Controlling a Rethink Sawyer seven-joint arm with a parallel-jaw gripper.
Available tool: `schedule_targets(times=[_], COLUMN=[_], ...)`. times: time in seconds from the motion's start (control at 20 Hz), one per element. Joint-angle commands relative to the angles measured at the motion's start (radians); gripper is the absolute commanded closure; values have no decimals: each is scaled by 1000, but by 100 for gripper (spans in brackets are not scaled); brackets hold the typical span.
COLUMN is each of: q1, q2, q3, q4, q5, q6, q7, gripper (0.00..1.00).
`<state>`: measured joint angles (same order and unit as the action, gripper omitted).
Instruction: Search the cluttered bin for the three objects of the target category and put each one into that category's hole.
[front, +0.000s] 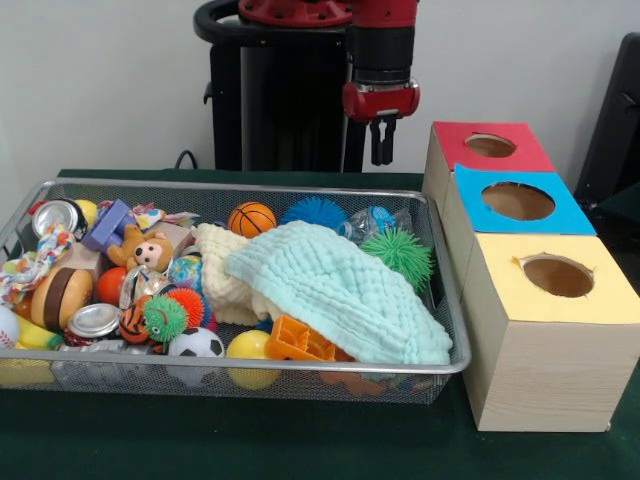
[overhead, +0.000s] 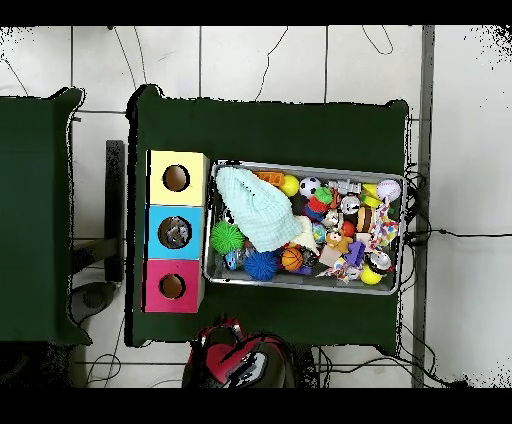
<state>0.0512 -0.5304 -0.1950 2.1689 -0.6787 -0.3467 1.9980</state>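
- The gripper (front: 382, 150) hangs beyond the far rim of the bin (front: 300, 188), clear of everything; its two dark fingers point down close together with only a thin slit between them, holding nothing; in the overhead view the arm shows only as a red and black mass at the bottom edge.
- The bin sits on the green counter (front: 250, 440), packed with toys; a pale mint cloth (front: 335, 285) is draped over the right half, with a cream knitted cloth (front: 222, 270) beside it.
- One clear crinkled plastic lump (front: 372, 222) with bluish tints lies at the far right of the bin, between a blue spiky ball (front: 315, 211) and a green spiky ball (front: 402, 254); other such lumps cannot be made out.
- Also in the bin: a small basketball (front: 251, 218), a soccer ball (front: 196, 343), a crushed silver can (front: 94, 320), a plush monkey (front: 146, 250).
- The blue-topped hole (front: 518, 201) is in the middle box, between the red-topped hole (front: 490, 146) and the yellow-topped hole (front: 557, 276), just right of the bin; from overhead something greyish shows inside the blue hole.
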Motion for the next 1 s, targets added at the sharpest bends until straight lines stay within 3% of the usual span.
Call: schedule_targets(times=[0.05, 0.6, 1.0], q1=[-4, -13, 11], q2=[48, 115, 147], q3=[-16, -11, -34], q4=[-196, -266, -268], q5=[80, 80, 110], q6=[-113, -151, -191], q7=[73, 60, 63], gripper=[100, 100, 100])
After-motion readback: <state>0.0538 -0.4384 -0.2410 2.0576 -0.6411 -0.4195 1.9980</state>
